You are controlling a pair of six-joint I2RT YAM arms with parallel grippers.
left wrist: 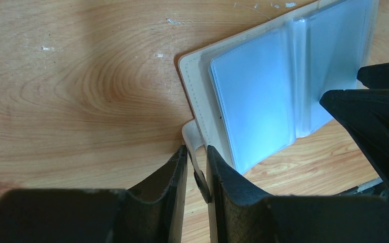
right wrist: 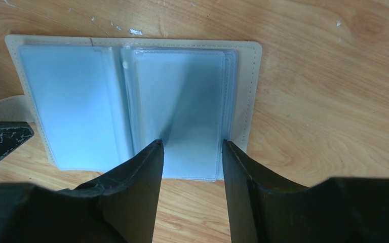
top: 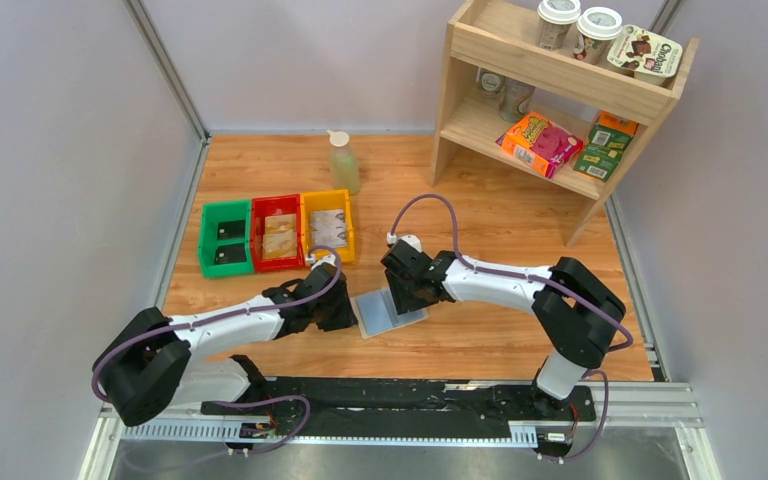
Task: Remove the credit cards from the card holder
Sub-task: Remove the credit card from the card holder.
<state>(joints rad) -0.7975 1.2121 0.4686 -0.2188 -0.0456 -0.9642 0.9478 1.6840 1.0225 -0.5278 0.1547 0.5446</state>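
The card holder (top: 380,313) lies open on the wooden table, beige rim up and two pale blue-grey sleeve panels showing; no card shows in them. My left gripper (left wrist: 197,153) is shut on the holder's clasp tab (left wrist: 191,135) at its left edge; in the top view this gripper (top: 344,312) sits just left of the holder. My right gripper (right wrist: 191,145) is open, its fingertips over the near edge of the holder's right panel (right wrist: 182,96); in the top view it (top: 407,297) is above the holder. Credit cards lie in the bins: black (top: 228,232), tan-gold (top: 280,240), silvery grey (top: 328,228).
Green (top: 210,262), red (top: 257,228) and yellow (top: 350,238) bins stand side by side behind the left arm. A bottle (top: 343,163) stands behind them. A wooden shelf (top: 480,120) with cups and packets is at the back right. Walls enclose the table.
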